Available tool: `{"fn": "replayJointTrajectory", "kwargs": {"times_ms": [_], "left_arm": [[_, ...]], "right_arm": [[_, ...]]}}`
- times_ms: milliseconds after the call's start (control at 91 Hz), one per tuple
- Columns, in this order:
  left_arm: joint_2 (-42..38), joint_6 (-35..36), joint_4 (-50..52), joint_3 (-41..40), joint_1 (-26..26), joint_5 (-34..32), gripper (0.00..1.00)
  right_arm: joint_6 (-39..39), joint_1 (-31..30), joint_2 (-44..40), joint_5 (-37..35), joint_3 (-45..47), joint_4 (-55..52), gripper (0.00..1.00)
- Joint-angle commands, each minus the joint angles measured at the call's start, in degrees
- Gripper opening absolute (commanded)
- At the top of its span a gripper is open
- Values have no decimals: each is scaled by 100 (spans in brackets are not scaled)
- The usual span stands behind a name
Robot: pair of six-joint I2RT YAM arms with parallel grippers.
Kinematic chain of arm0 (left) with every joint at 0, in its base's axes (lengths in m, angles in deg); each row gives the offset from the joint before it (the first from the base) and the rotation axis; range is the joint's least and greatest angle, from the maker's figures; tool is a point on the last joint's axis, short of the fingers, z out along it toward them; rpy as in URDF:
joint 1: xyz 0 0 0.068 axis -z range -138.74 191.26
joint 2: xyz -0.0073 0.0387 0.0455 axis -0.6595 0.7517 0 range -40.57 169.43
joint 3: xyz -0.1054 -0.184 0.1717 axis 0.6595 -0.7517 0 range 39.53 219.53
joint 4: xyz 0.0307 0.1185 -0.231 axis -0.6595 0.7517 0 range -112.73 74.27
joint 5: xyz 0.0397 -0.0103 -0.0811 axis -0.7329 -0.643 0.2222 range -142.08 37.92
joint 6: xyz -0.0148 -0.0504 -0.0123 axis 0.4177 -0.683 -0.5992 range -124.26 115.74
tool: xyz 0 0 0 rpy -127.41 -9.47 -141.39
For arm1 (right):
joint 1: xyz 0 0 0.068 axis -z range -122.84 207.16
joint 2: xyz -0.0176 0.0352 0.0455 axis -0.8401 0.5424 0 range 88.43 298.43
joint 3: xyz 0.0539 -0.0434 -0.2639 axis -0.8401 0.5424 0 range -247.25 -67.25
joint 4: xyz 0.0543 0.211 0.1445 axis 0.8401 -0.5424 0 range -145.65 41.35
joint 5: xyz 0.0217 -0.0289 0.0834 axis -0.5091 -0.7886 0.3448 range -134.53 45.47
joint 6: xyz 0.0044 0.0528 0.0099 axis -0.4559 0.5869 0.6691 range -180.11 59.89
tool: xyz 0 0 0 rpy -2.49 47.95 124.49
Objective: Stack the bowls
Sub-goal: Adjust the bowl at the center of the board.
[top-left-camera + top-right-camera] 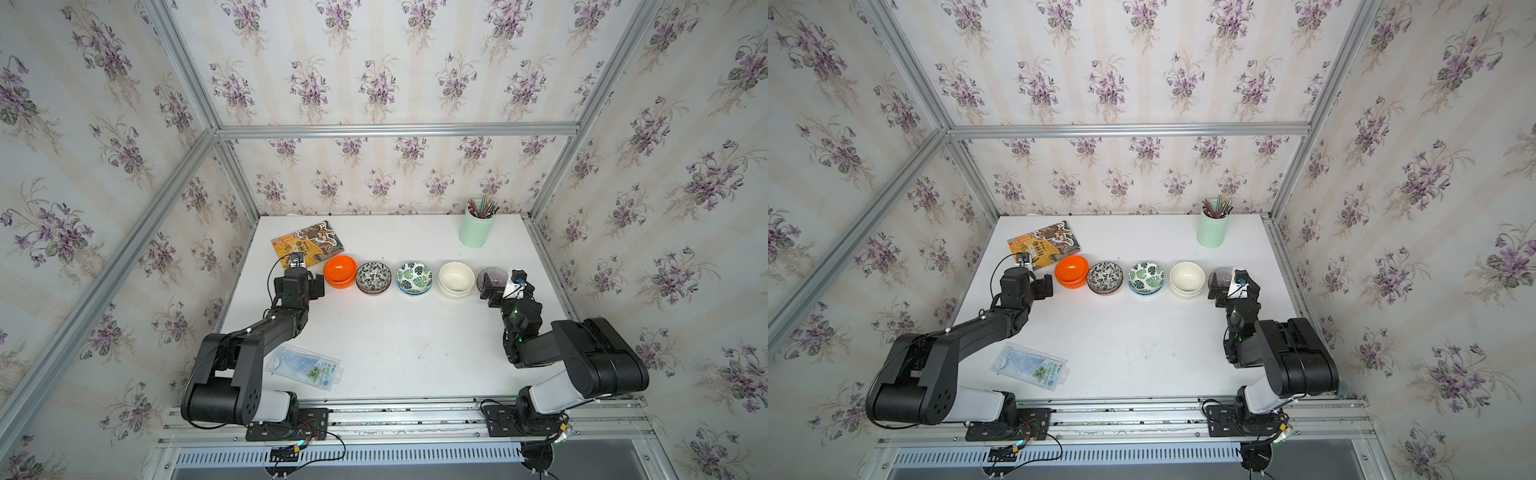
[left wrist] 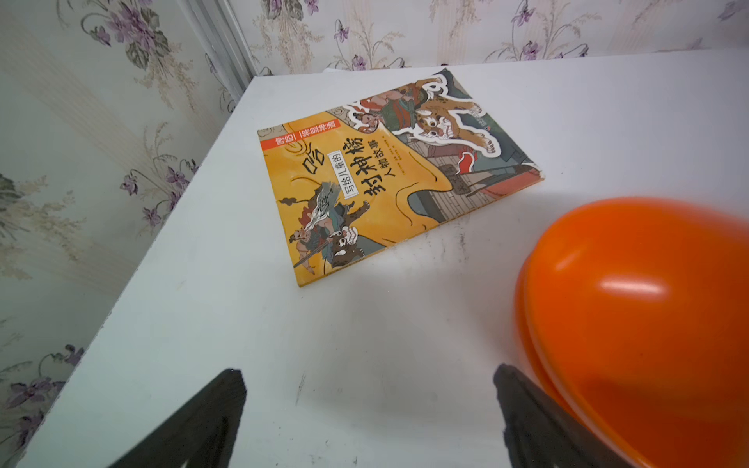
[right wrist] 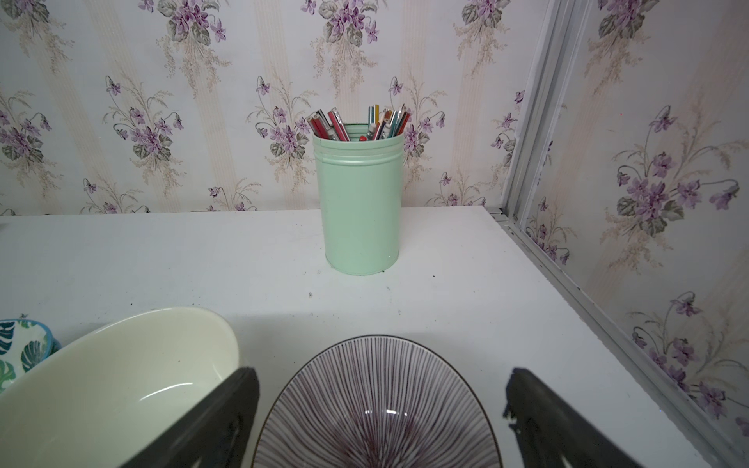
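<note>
Fingers (image 3: pixel 227 405) of the right hand (image 3: pixel 379 370) stand spread wide and pinch nothing. The purple striped bowl (image 3: pixel 377 405) lies directly below and between them. Five piles run in one straight row across the tabletop (image 1: pixel 395 340), from left to right: orange bowls (image 1: pixel 340 269), black-and-white leaf bowls (image 1: pixel 373 276), green leaf bowls (image 1: pixel 414 277), cream bowls (image 1: pixel 456 277), then the purple one. Orange, green and cream each show a second rim underneath; for the purple I cannot tell. The left hand (image 2: pixel 367 370) is also spread and empty, and the orange bowls sit just beside it on its right, toward the row. Each arm is therefore nearest its own end of the row, and any further stacking would likely mean carrying a pile sideways along the row.
</note>
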Motion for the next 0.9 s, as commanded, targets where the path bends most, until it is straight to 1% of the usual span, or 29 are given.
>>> {"fn": "replayJointTrajectory", "kwargs": {"times_ms": [0, 132, 231, 385, 451, 539, 615, 692, 747, 890], "left_arm": [[169, 147, -584, -55, -74, 68, 100], [263, -19, -1189, -322, -215, 102, 100], [397, 1, -1631, -478, -257, 153, 100], [381, -64, -1898, -660, -328, 276, 100], [415, -91, -2178, -817, -344, 326, 100], [706, 21, -3201, -1186, -336, 309, 100], [557, -137, -2922, -1142, -361, 252, 100], [666, -52, -3088, -1134, -363, 249, 100], [634, -75, -2947, -1097, -357, 244, 100], [648, -82, -2977, -1098, -343, 209, 100]], "right_arm": [[48, -8, -8, -40, -15, 69, 100], [48, -8, -8, -32, -23, 58, 100], [50, -7, -5, -24, -24, 50, 100], [48, -6, -6, -38, -24, 50, 100], [48, -8, -11, -34, -24, 53, 100], [48, -8, -6, -33, -24, 54, 100], [48, -4, -6, -37, -24, 54, 100], [48, -6, -6, -29, -24, 46, 100], [48, -8, 4, -31, -24, 46, 100], [91, -8, 0, -115, -90, -59, 100]]}}
